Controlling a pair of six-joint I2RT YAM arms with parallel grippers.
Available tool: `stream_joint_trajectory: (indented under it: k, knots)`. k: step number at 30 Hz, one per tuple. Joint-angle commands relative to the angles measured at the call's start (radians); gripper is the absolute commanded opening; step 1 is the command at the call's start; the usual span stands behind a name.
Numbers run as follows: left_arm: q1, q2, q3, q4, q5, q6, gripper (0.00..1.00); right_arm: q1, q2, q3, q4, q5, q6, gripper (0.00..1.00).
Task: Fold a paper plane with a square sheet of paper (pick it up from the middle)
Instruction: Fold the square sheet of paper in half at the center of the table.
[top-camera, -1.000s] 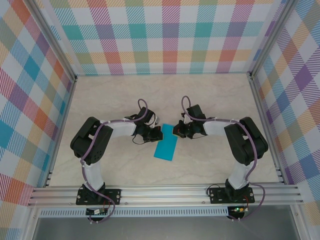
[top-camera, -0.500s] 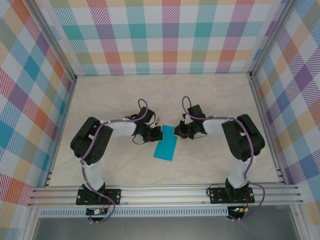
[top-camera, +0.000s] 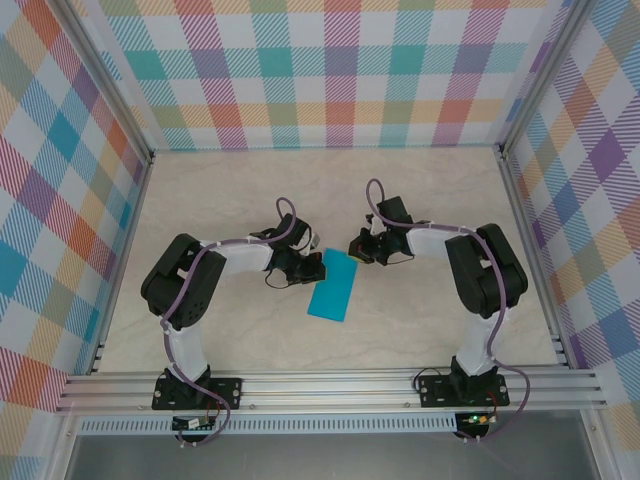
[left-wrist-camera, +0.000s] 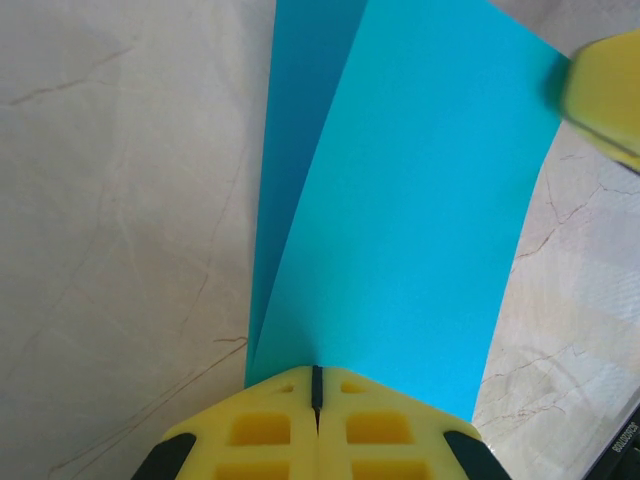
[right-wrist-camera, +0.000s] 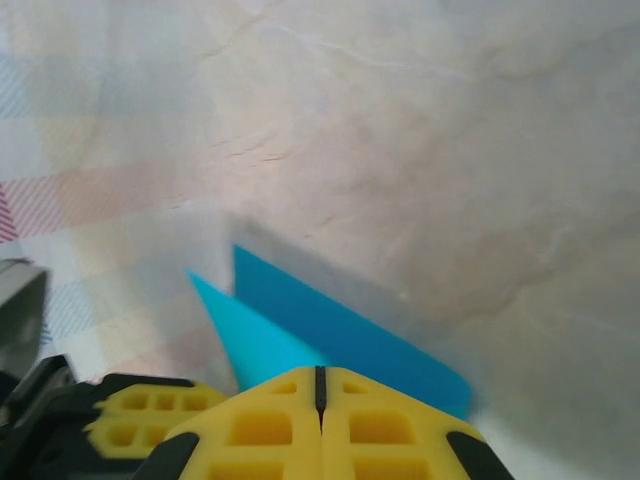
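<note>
Square sheet of paper: lies folded double near the middle of the table, between the two arms, as a long teal rectangle.
Layers: in the left wrist view the upper layer sits askew on the lower, and a wedge of the lower shows along one long side. The edges are not matched.
Left gripper: fingers closed, tips at the sheet's far left edge. The paper runs right up to the tips; whether they pinch it or only press it down, I cannot tell. Position unchanged over the last second.
Right gripper: fingers closed, holding the upper layer's far right corner. It has moved away from the arm bases with that corner; one yellow fingertip shows at that corner from the left wrist.
Sheet position: unchanged apart from the held corner over the same second.
Meaning for task: probably early, with only the centre fold made and no nose corners turned. The right gripper looks placed to square or flatten the far corner.
Risk: creasing now would lock in the skew.
</note>
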Motion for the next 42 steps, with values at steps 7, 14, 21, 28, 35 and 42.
stream_joint_trajectory:
  k: [7,14,21,28,35,42]
  knots:
    - [-0.012,0.026,-0.036,-0.175,-0.1,0.029,0.0,-0.02,0.047,-0.006,0.01,-0.021,0.001,0.0]
    - [-0.012,0.024,-0.036,-0.181,-0.099,0.032,0.0,-0.043,0.01,0.035,0.016,-0.075,0.0,0.01]
    - [-0.012,0.023,-0.034,-0.179,-0.096,0.032,0.0,-0.051,0.066,0.035,0.038,-0.077,0.003,0.0]
    - [-0.012,0.023,-0.032,-0.18,-0.096,0.028,0.0,-0.052,0.09,-0.008,0.05,-0.057,0.006,0.0]
    - [-0.011,0.025,-0.032,-0.18,-0.099,0.025,0.0,-0.051,0.016,-0.002,-0.002,-0.04,-0.042,0.0]
    - [-0.011,0.011,-0.04,-0.181,-0.101,0.022,0.0,-0.049,-0.163,-0.055,-0.042,-0.052,-0.042,0.01]
